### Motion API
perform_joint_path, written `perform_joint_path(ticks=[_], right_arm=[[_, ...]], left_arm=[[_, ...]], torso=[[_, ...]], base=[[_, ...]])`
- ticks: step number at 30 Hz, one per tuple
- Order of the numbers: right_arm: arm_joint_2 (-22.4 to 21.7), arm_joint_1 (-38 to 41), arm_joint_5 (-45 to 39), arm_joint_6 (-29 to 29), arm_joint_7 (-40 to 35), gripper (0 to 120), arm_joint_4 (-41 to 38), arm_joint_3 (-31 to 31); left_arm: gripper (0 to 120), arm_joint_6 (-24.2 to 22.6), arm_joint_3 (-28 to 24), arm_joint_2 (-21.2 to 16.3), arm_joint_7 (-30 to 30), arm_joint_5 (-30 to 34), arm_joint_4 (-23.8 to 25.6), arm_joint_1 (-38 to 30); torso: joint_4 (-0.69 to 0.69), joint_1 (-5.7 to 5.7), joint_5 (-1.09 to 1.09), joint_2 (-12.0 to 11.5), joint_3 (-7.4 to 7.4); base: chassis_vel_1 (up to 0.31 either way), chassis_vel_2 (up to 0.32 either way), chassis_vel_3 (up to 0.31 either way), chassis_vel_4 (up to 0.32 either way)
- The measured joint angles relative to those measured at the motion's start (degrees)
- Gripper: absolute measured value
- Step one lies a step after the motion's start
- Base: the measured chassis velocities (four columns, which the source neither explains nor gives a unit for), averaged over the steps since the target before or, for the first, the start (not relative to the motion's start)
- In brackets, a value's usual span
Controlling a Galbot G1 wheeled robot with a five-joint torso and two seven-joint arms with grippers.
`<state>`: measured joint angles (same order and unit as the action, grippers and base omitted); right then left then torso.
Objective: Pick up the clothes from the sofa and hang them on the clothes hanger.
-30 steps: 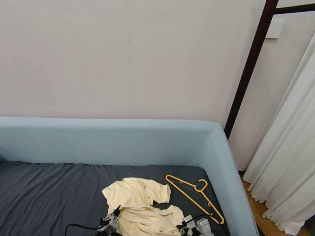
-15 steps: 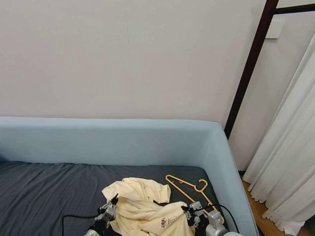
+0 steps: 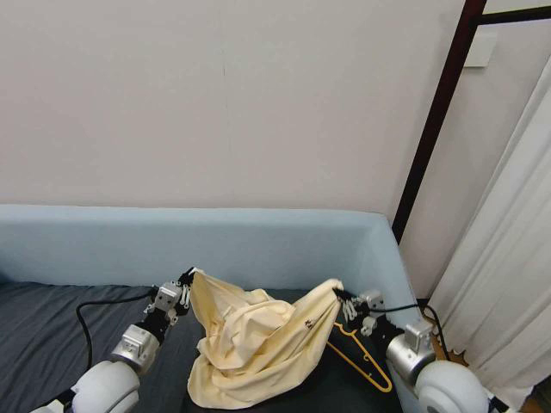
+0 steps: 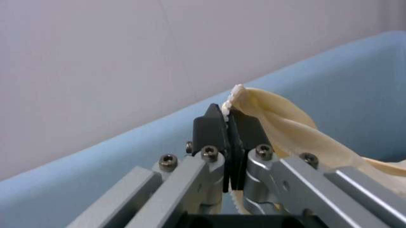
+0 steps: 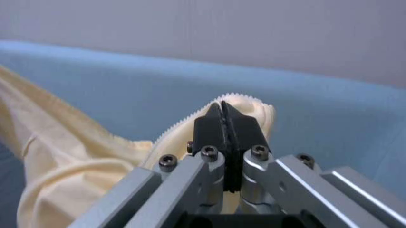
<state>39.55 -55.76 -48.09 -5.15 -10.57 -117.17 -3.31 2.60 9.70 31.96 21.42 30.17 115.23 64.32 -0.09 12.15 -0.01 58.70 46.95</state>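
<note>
"Two arms up?"
"Yes. The left end effector (image 3: 188,277) and the right end effector (image 3: 342,295) each pinch an edge of the cream shirt (image 3: 258,344). It sags between them above the blue sofa (image 3: 258,245)."
"Around them?"
"A white curtain (image 3: 508,284) and a dark rack pole (image 3: 430,129) are beyond the right one. An orange hanger (image 3: 366,366) lies just below it."

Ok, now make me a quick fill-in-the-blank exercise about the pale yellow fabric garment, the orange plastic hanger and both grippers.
The left gripper and the right gripper are each ____ on the pale yellow fabric garment.
The orange plastic hanger lies nearer the ____ gripper.
The padded sofa backrest behind the garment is light ____.
Missing words: shut; right; blue.
</note>
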Motion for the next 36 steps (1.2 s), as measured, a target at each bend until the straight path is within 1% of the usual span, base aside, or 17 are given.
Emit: perform_joint_path(ticks=[2, 5, 6, 9, 10, 11, 12, 15, 21, 24, 26, 27, 31, 33, 36], right_arm=[[-0.86, 3.99, -3.22, 0.98, -0.74, 0, -0.87, -0.16], [-2.09, 8.42, -6.19, 1.89, -0.90, 0, -1.86, -0.93], [-2.09, 8.42, -6.19, 1.89, -0.90, 0, -1.86, -0.93], [-3.33, 10.25, -8.12, 2.38, -1.08, 0, -3.27, -2.04], [-3.33, 10.25, -8.12, 2.38, -1.08, 0, -3.27, -2.04], [-4.12, 10.75, -8.61, 3.20, -0.90, 0, -4.27, -2.66], [-4.59, 11.43, -8.90, 3.93, -0.66, 0, -4.67, -2.92], [-6.11, 14.69, -11.19, 4.51, -0.32, 0, -5.17, -3.00], [-7.21, 18.95, -13.45, 4.56, -0.56, 0, -4.67, -1.72], [-7.73, 19.37, -15.36, 3.64, -3.02, 0, -7.18, -2.39], [-8.91, 18.09, -16.46, 3.40, -4.29, 0, -10.14, -3.75], [-8.91, 18.09, -16.46, 3.40, -4.29, 0, -10.14, -3.75], [-10.10, 17.21, -18.24, 2.79, -6.65, 0, -15.14, -5.47], [-10.12, 17.52, -18.62, 2.53, -7.03, 0, -15.64, -5.55], [-9.68, 18.39, -19.30, 1.77, -8.15, 0, -16.19, -5.32]], left_arm=[[0, -2.33, 3.71, -1.82, 0.93, 3.70, 2.49, -0.35], [0, -4.27, 9.61, -4.59, 1.60, 8.45, 4.59, -1.01], [0, -4.27, 9.61, -4.59, 1.60, 8.45, 4.59, -1.01], [0, -6.26, 13.89, -6.86, 2.28, 13.67, 6.56, -1.40], [0, -6.26, 13.89, -6.86, 2.28, 13.67, 6.56, -1.40], [0, -7.61, 16.77, -8.11, 2.88, 16.63, 8.02, -1.41], [0, -8.29, 18.67, -8.80, 3.36, 18.01, 9.04, -1.29], [0, -10.20, 21.51, -9.92, 4.55, 20.65, 11.10, -1.20], [0, -11.46, 21.74, -9.73, 5.68, 20.92, 12.04, -1.64], [0, -12.14, 22.02, -9.06, 6.60, 20.70, 13.32, -1.12], [0, -12.45, 23.54, -8.71, 7.13, 21.06, 15.08, 0.15], [0, -12.45, 23.54, -8.71, 7.13, 21.06, 15.08, 0.15], [0, -14.41, 27.77, -7.70, 9.12, 22.87, 19.37, 2.39], [0, -14.84, 28.45, -7.49, 9.46, 22.87, 19.76, 2.76], [0, -16.41, 31.71, -6.65, 10.37, 22.85, 20.05, 4.99]], torso=[[0.01, 0.00, 0.00, 0.00, 0.00], [0.02, 0.00, 0.00, 0.00, 0.00], [0.02, 0.00, 0.00, 0.00, 0.00], [0.02, 0.00, 0.00, 0.00, 0.00], [0.02, 0.00, 0.00, 0.00, 0.00], [0.00, 0.00, 0.00, 0.00, 0.00], [-0.01, 0.00, 0.02, 0.00, 0.00], [0.01, 0.00, 0.01, 0.00, -0.01], [0.00, 0.00, 0.01, 0.00, 0.00], [0.02, 0.00, 0.01, -0.01, 0.00], [0.00, 0.00, -0.01, 0.00, -0.01], [0.00, 0.00, -0.01, 0.00, -0.01], [0.00, -0.01, 0.02, 0.01, -0.02], [0.00, 0.00, 0.02, 0.00, -0.01], [0.00, 0.00, 0.00, 0.00, -0.01]], base=[[0.000, 0.000, 0.000, 0.000], [0.000, 0.000, 0.000, 0.000], [0.000, 0.000, 0.000, 0.000], [0.000, 0.000, 0.000, 0.000], [0.000, 0.000, 0.000, 0.000], [0.000, 0.000, 0.000, 0.000], [0.000, 0.000, 0.000, 0.000], [0.000, 0.000, 0.000, 0.000], [0.000, 0.000, 0.000, 0.000], [0.000, 0.000, 0.000, 0.000], [0.000, 0.000, 0.000, 0.000], [0.000, 0.000, 0.000, 0.000], [0.000, 0.000, 0.000, 0.000], [0.000, 0.000, 0.000, 0.000], [0.000, 0.000, 0.000, 0.000]])
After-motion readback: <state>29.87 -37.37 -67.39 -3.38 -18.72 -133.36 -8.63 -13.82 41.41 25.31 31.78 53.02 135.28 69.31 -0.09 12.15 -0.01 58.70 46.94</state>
